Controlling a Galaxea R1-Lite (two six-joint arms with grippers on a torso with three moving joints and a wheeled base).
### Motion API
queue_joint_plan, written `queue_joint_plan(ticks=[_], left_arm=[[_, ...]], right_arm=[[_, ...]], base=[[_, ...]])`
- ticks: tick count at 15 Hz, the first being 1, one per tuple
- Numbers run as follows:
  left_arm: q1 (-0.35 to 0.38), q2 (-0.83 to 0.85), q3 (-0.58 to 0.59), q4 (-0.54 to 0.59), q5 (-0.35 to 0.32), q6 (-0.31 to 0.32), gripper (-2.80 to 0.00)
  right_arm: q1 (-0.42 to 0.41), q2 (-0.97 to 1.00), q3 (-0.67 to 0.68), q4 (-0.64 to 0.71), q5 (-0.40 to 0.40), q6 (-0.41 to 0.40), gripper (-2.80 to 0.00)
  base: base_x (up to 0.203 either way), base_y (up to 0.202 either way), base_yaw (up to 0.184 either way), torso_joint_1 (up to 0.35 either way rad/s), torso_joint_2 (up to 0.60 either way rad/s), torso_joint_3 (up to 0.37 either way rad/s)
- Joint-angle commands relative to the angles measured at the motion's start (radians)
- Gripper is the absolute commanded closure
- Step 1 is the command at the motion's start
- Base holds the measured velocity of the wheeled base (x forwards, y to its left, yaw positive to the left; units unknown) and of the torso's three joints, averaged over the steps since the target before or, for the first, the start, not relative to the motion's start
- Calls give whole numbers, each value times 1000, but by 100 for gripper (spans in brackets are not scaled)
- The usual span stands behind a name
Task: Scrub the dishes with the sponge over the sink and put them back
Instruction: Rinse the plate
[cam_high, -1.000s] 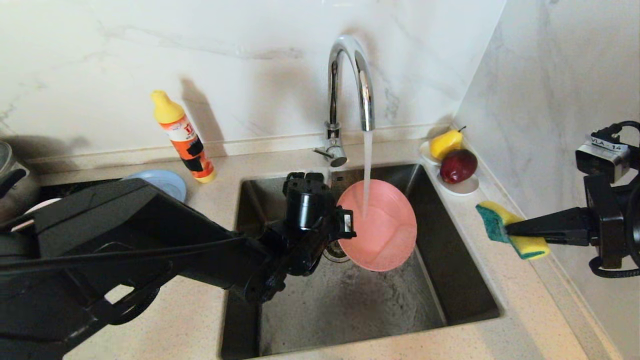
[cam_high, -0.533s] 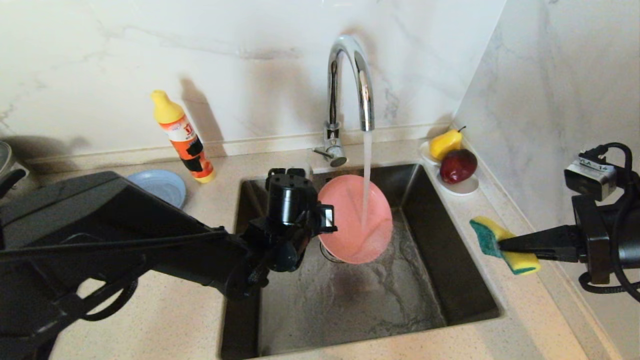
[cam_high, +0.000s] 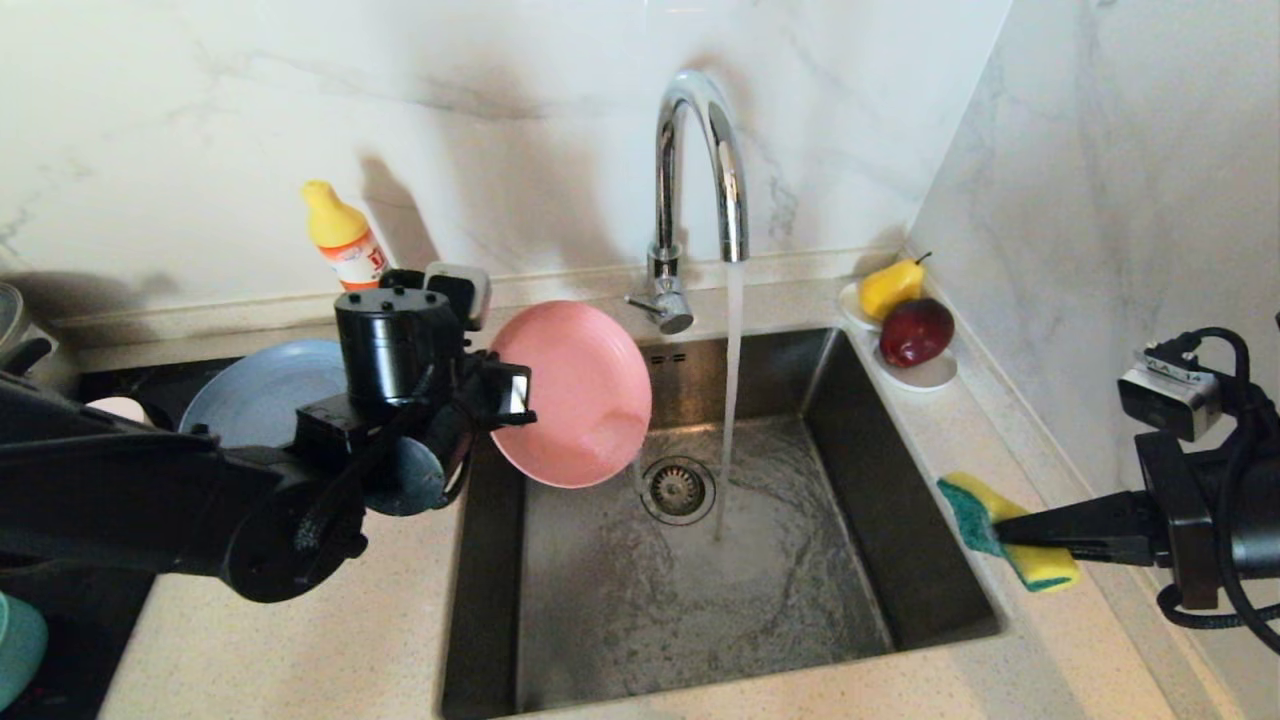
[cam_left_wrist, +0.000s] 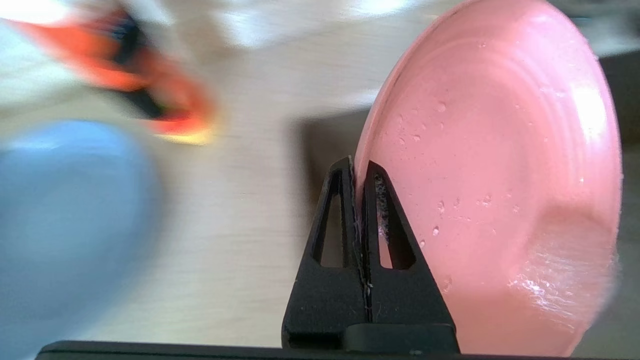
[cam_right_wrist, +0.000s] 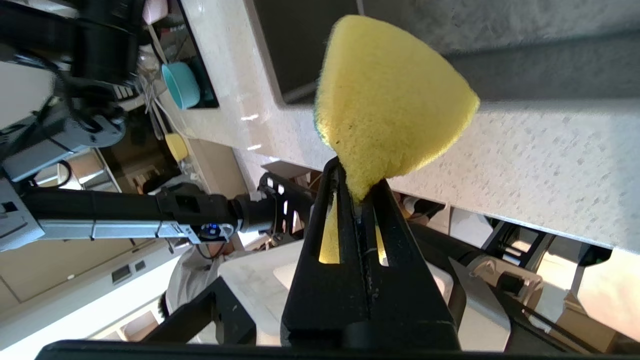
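The right pincer (cam_high: 1000, 528) grips the sponge (cam_high: 1010, 532) above the table's right edge, beside the sink (cam_high: 800, 600). The left pincer (cam_high: 510, 395) clamps the rinsed salmon-pink plate (cam_high: 572, 393) at the sink's left rim. Put-back step: next, lower it near the grey-blue plate (cam_high: 255, 395).

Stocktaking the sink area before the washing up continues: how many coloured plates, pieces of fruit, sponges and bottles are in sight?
Plates: 2, salmon-pink plate, grey-blue plate
Fruit: 2, pear, red fruit
Sponges: 1, yellow-green sponge
Bottles: 1, orange bottle
Total: 6
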Motion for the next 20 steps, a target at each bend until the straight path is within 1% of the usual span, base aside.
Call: queue_joint_plan(ticks=[1, 6, 8, 9, 10, 12, 13, 15, 17, 18, 19, 20], left_arm=[[27, -71, 21, -4, 34, 40, 0], [35, -135, 61, -6, 42, 107, 0], [35, -154, 71, -26, 41, 163, 0], [35, -157, 75, -42, 40, 177, 0], [35, -159, 82, -93, 40, 210, 0], [35, -159, 119, -167, 39, 255, 0], [35, -157, 135, -197, 38, 258, 0], [35, -161, 142, -207, 32, 248, 0], [52, -183, 148, -175, 28, 231, 0], [58, -197, 145, -117, 26, 204, 0], [70, -213, 134, -29, 22, 159, 0], [85, -234, 115, 72, 7, 100, 0]], right_arm=[[2, -5, 8, 3, 4, 4, 0], [2, -9, 17, 3, 4, 2, 0], [7, -9, 16, 3, 4, 2, 0], [11, -9, 17, 3, 4, 3, 0], [14, -8, 17, 3, 4, 4, 0], [20, -5, 18, 3, 4, 4, 0], [20, -3, 18, 3, 4, 4, 0], [20, 2, 16, 3, 4, 4, 0], [20, 4, 15, 3, 4, 4, 0], [20, 11, 14, 3, 6, 4, 0], [20, 14, 15, 1, 10, 4, 0], [20, 18, 18, 1, 17, 4, 0]], base=[[0, 0, 0, 0, 0, 0], [0, 0, 0, 0, 0, 0], [0, 0, 0, 0, 0, 0], [0, 0, 0, 0, 0, 0], [0, 0, 0, 0, 0, 0], [0, 0, 0, 0, 0, 0], [0, 0, 0, 0, 0, 0], [0, 0, 0, 0, 0, 0], [0, 0, 0, 0, 0, 0], [0, 0, 0, 0, 0, 0], [0, 0, 0, 0, 0, 0], [0, 0, 0, 0, 0, 0]])
